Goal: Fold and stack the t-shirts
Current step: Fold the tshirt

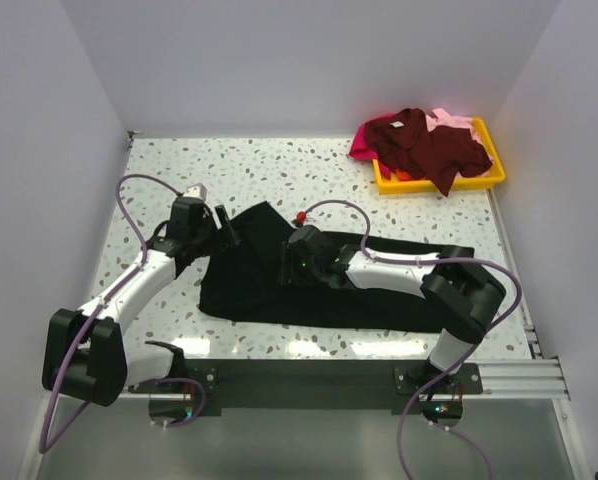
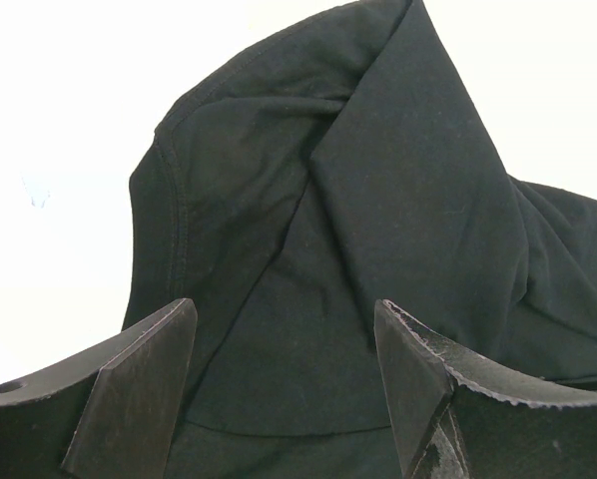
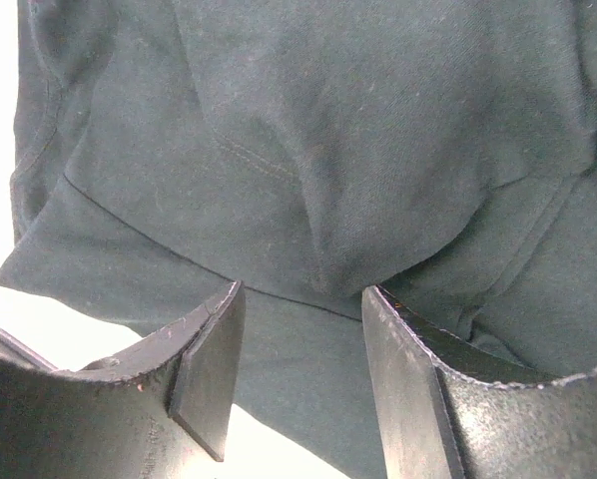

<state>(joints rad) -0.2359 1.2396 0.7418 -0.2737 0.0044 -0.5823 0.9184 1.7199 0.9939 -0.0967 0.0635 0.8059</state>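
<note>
The large black t-shirt (image 1: 259, 290) lies spread across the middle of the speckled table, with folds along its left part. My left gripper (image 1: 225, 226) is open at the shirt's upper left edge; in the left wrist view (image 2: 284, 309) its jaws stand wide over folded black cloth (image 2: 398, 180). My right gripper (image 1: 287, 262) is open over the shirt's middle; in the right wrist view (image 3: 303, 294) a fold of black cloth (image 3: 328, 130) lies just beyond the jaws. The dark maroon shirt (image 1: 429, 148), the magenta shirt (image 1: 362, 148) and the pale pink shirt (image 1: 454, 121) lie heaped at the back right.
The yellow plastic tray (image 1: 484, 182) holds the heap at the back right corner. A small red item (image 1: 301, 215) lies by the right arm's cable, just behind the black shirt. White walls close in the table on three sides. A metal rail (image 1: 509, 375) runs along the front edge.
</note>
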